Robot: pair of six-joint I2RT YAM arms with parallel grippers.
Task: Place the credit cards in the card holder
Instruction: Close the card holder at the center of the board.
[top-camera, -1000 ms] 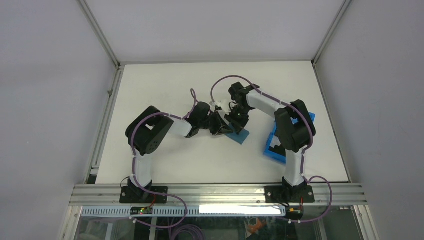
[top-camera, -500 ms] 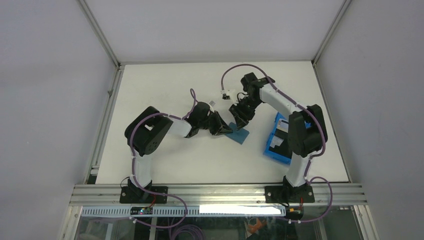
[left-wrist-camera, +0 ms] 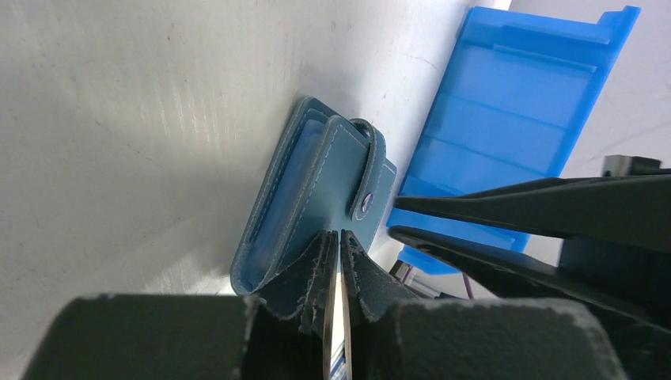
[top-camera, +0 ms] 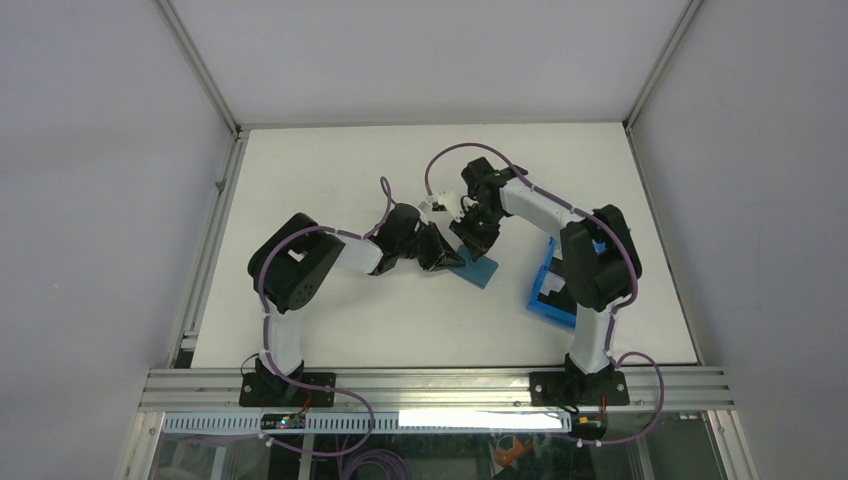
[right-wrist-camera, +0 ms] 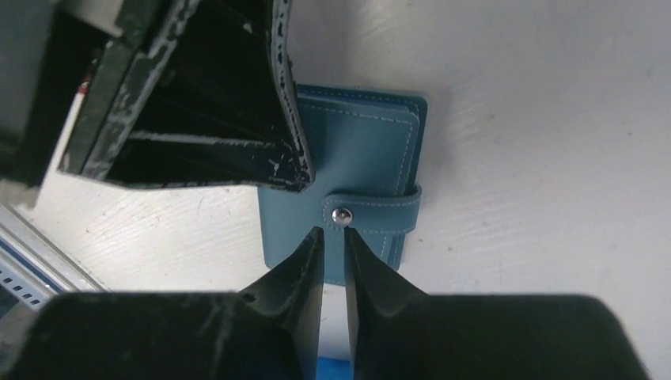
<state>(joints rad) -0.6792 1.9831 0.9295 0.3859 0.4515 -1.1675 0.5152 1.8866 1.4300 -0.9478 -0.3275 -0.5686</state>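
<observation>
A small teal-blue folding card holder (top-camera: 482, 270) lies flat on the white counter (top-camera: 330, 170), just right of the middle of the overhead view. It is folded shut, and its strap wraps round one edge and ends at a little silver snap button (right-wrist-camera: 342, 214).

The left gripper (left-wrist-camera: 333, 237) reaches in from the left. Its jaws are drawn together to a thin slit and its tips are against the holder's cover. I cannot tell whether they pinch the cover.

The right gripper (right-wrist-camera: 332, 233) comes down from the upper side. Its jaws are narrow but clearly parted, its tips are just beside the snap button, and nothing is between them.

To the right, a bright-blue plastic bin (top-camera: 548, 308) sits partly under the right arm. Thin pale and dark credit cards (top-camera: 547, 286) show inside it, small in this view.
</observation>
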